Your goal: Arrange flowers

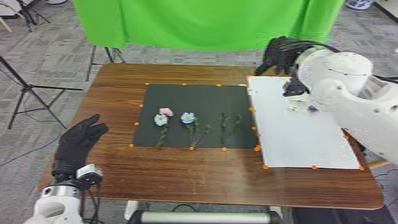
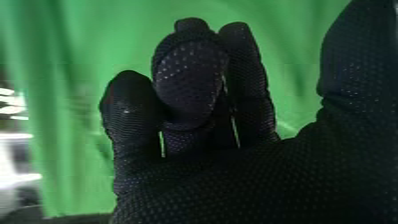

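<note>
1. Stems (image 1: 163,136) lie on the dark mat (image 1: 173,95), to the right of the left robot hand (image 1: 78,141) and nearer the robot than the right robot hand (image 2: 235,182). The mat rests on the counter (image 1: 120,167).
2. Blooms top two of them: the pink flower (image 1: 166,111) and pale flower (image 1: 161,120) sit closest to the left robot hand, with the blue flower (image 1: 187,117) just beyond them to its right. Two green sprigs (image 1: 224,122) lie farther right from that hand.
3. The white sheet (image 1: 311,145) is bare, nearer the robot than the right robot hand and partly hidden by the right arm (image 1: 351,85).
4. The left robot hand is only slightly spread, fingers extended and holding nothing. The right robot hand has its fingers loosely raised, its thumb well apart, and no stem in its grasp.
5. Each piece is probably light, with a springy stem and soft petals that crush easily. The thin stems could roll or slip against glove fabric.
6. Mid-stem, below the bloom, looks the best hold: a gentle pinch between thumb and fingers, keeping petals and side leaves free.
</note>
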Robot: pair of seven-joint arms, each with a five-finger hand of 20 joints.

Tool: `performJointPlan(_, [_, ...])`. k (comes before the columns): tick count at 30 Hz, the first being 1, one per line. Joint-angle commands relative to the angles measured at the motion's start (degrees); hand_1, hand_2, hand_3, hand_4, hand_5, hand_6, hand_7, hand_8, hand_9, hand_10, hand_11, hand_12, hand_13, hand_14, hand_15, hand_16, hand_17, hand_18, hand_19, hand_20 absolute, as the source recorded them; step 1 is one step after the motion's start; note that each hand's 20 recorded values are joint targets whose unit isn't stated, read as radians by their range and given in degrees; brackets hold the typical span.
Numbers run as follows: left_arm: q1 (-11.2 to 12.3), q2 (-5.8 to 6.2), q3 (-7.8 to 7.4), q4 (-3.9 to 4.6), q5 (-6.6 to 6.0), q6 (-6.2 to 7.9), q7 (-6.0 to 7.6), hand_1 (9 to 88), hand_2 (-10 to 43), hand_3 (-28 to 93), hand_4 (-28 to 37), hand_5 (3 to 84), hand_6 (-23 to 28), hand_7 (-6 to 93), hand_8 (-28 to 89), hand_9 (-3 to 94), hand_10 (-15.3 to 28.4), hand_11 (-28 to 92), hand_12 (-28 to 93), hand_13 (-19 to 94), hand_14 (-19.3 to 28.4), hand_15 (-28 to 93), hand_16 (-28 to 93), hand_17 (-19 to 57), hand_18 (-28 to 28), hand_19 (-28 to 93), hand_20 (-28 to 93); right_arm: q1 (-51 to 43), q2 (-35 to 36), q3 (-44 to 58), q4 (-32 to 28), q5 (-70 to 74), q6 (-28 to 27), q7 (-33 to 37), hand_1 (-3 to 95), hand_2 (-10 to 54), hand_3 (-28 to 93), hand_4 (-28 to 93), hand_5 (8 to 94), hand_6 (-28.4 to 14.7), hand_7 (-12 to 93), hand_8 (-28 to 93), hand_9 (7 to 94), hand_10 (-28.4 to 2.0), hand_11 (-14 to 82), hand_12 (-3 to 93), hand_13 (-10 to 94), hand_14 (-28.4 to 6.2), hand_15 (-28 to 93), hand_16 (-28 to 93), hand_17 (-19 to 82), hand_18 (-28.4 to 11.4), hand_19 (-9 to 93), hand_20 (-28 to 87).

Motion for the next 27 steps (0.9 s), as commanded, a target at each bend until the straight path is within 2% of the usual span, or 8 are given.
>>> performJointPlan(1, [0.65, -0.58, -0.09, 0.12, -0.01, -0.99, -0.34, 23.4, -8.2, 73, -24.7, 50.1, 0.3, 17.1, -8, 50.6, 12.2, 21, 14, 39, 15.8, 20, 1, 5.6, 12.4, 10, 18, -7.74, 4.97, 3.03, 0.96, 0.92, 1.21, 2.51, 30.2, -9.5, 68, -15, 55.7, -0.1, 17, -7, 62.5, -15.1, 14.5, 21.5, 83, -5.2, 64, 27, 56, -16.3, 93, 54])
performJointPlan(7, [-0.03, -0.46, 0.51, 0.44, 0.17, -1.57, -0.55, 23.2, -8.3, 73, -24.7, 50.2, 0.2, 17.2, -8, 50.5, 12.4, 21, 14, 39, 15.8, 20, 1, 5.6, 12.4, 10, 18, -9.66, 3.71, 3.34, 3.08, 1.21, 2.19, 3.18, 31.1, -9.5, 68, -15, 57.4, 1.1, 17, -8, 63.8, -14.4, 15.3, 21.4, 84, -5.4, 64, 27, 56, -16.5, 93, 55])
performJointPlan(12, [0.22, -0.51, 0.39, 0.26, 0.09, -1.47, -0.59, 23.2, -8.0, 73, -24.8, 50.0, 0.1, 17.3, -8, 50.6, 12.3, 21, 14, 39, 15.8, 20, 1, 5.5, 12.5, 10, 18, -10.85, 3.12, 2.55, 5.46, 0.55, 2.26, 3.62, 31.5, -9.5, 68, -15, 58.4, 1.4, 18, -8, 65.0, -14.4, 15.9, 21.5, 84, -5.3, 64, 27, 56, -16.6, 93, 55])
performJointPlan(18, [1.18, -1.15, 0.26, 0.01, -0.16, -1.39, -0.39, 23.3, -7.8, 73, -24.8, 50.1, 0.0, 17.4, -8, 50.6, 12.2, 21, 14, 39, 15.8, 20, 1, 5.5, 12.5, 10, 18, -16.42, 3.19, 6.2, 7.02, 0.44, 1.97, 4.38, 31.7, -9.5, 69, -15, 58.9, 1.5, 18, -9, 65.4, -14.4, 16.2, 21.4, 84, -5.1, 64, 27, 57, -16.8, 93, 55])
performJointPlan(23, [1.14, -1.38, 0.37, -0.07, -0.13, -1.57, -0.35, 23.2, -7.6, 73, -24.8, 50.1, 0.0, 17.3, -8, 50.7, 12.3, 21, 14, 39, 15.9, 20, 1, 5.5, 12.5, 10, 18, -20.81, 2.88, 9.76, 7.81, 1.11, 0.06, 6.29, 32.3, -9.5, 69, -15, 59.5, 1.6, 19, -9, 65.9, -14.2, 16.5, 21.3, 84, -5.2, 64, 27, 57, -16.6, 93, 55])
performJointPlan(27, [1.08, -1.35, 0.32, 0.02, -0.26, -1.57, -0.45, 23.2, -7.6, 73, -24.8, 50.2, 0.0, 17.3, -8, 50.7, 12.5, 21, 14, 39, 15.8, 20, 1, 5.5, 12.5, 10, 18, -23.81, 2.96, 10.85, 7.69, 0.88, 1.03, 6.25, 35.2, -9.5, 69, -15, 60.1, 2.4, 20, -9, 67.0, -14.2, 18.2, 21.9, 84, -5.1, 64, 27, 57, -16.5, 93, 55])
